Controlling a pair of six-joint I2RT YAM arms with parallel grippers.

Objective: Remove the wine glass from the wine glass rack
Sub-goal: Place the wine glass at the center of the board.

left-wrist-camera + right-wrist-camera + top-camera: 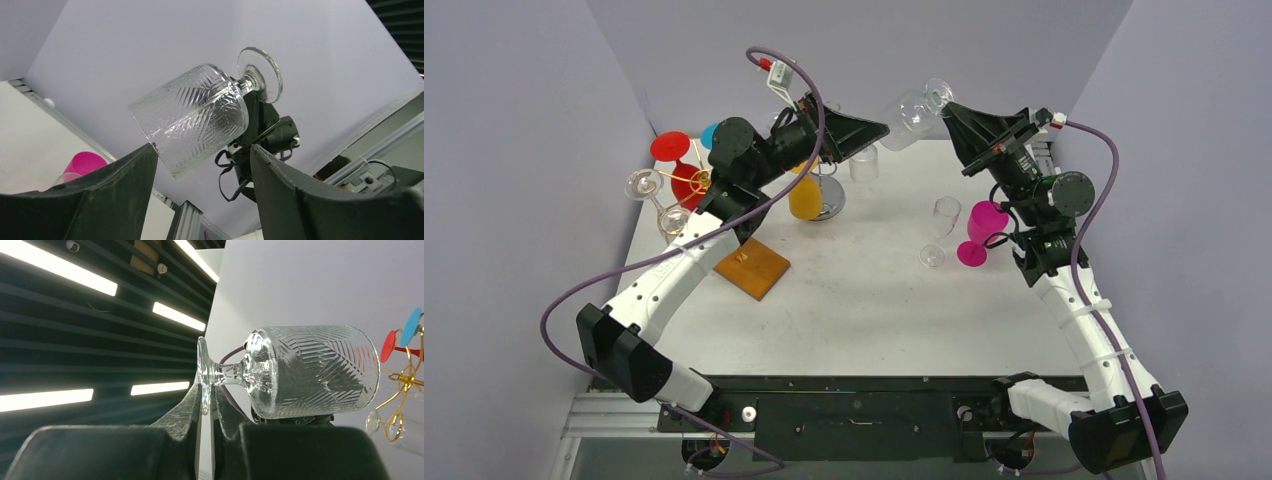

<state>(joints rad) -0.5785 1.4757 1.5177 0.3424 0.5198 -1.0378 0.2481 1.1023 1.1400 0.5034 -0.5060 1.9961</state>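
A clear cut-pattern wine glass (pixel 912 110) hangs in the air above the table's far side, lying almost on its side. My right gripper (pixel 948 104) is shut on the edge of its round foot (pixel 202 374); the bowl (pixel 312 371) sticks out sideways past the fingers. My left gripper (pixel 871 132) is open and empty, facing the bowl's mouth from the left. In the left wrist view the bowl (pixel 192 117) sits just beyond the two spread fingers (pixel 125 192). The gold wire rack (pixel 686 186) stands at the far left on a wooden base (pixel 752 266), away from the held glass.
The rack holds a red glass (pixel 676 160), a blue one (pixel 710 134) and clear glasses (pixel 644 184). On the table stand a yellow glass (pixel 805 197), a metal glass rack, a clear cup (pixel 863 164), a clear wine glass (pixel 942 226) and a pink glass (pixel 983 230).
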